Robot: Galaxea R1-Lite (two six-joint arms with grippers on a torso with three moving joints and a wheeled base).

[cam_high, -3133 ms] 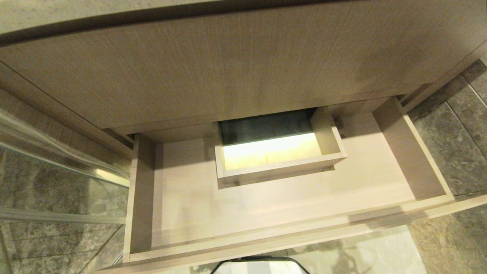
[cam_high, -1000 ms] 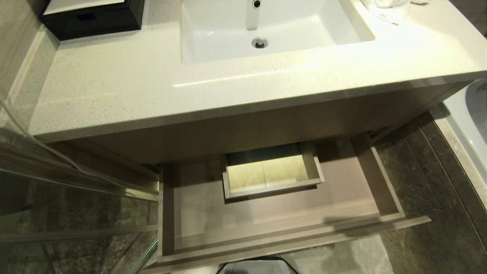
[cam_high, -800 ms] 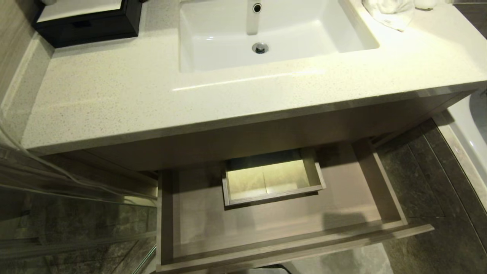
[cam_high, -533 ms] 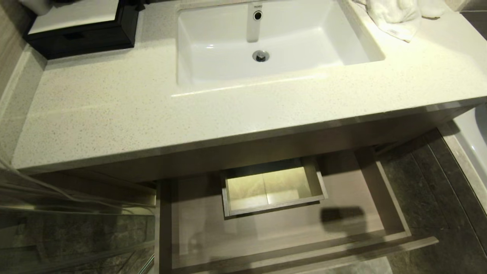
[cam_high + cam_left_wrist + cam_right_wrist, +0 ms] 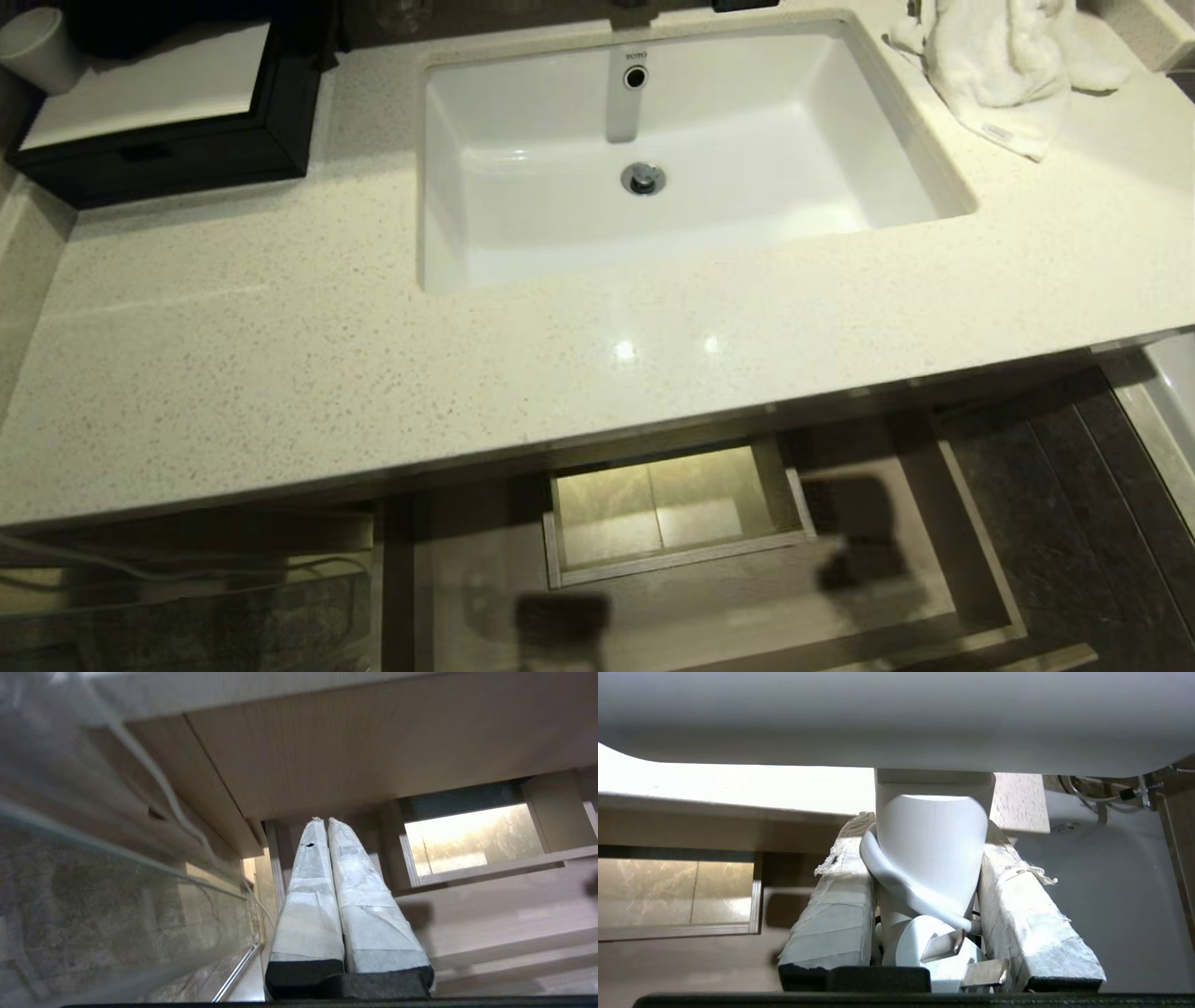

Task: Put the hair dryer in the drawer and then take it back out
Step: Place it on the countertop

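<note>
No arm showed in the head view: just the counter (image 5: 280,355), the sink (image 5: 747,187), a towel (image 5: 1004,70) at its far right, and the drawer (image 5: 971,569) pulled open below. Left wrist view: the left gripper (image 5: 326,822) had its fingers pressed together, hanging by the drawer's corner. Right wrist view: the right gripper (image 5: 924,858) pinched the dryer (image 5: 931,854) by its handle, cord wrapped round, near the counter's edge.

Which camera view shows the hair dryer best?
The right wrist view: the hair dryer fills the middle, clamped in the right pincer, cord and plug visible. The head view and left wrist view show none of it.
</note>
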